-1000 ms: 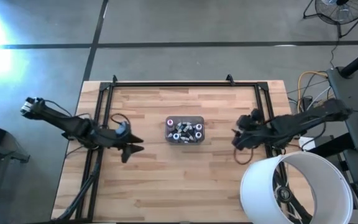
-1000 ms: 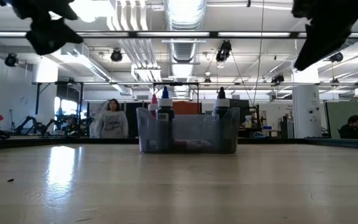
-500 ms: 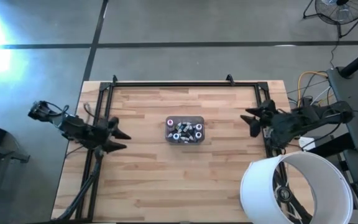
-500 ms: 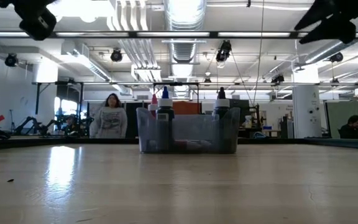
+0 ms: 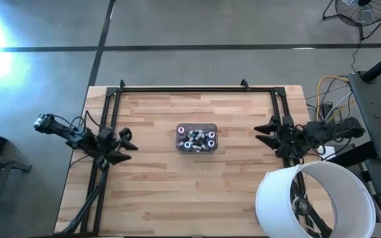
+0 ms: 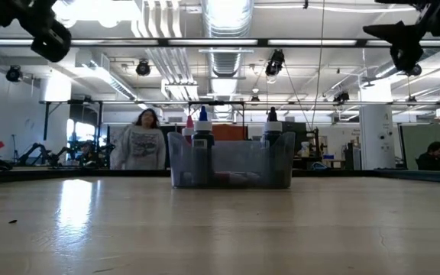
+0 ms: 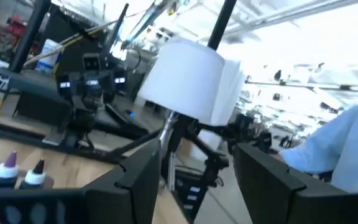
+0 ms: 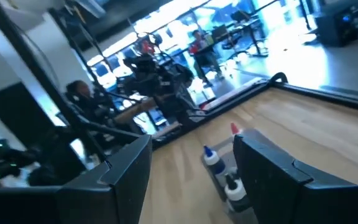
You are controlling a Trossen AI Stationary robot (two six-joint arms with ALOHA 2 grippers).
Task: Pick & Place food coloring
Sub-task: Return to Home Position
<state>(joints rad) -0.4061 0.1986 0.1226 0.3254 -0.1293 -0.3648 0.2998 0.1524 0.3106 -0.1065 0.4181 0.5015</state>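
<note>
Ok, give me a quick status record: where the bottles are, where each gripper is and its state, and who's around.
bottles: food coloring bottles grouped inside the bin, several caps standing above its rim
bin: upright, middle of the table
left gripper: open, empty, raised at the table's left edge
right gripper: open, empty, raised at the table's right edge
contact: neither gripper touches the bin
background: a person beyond the table
</note>
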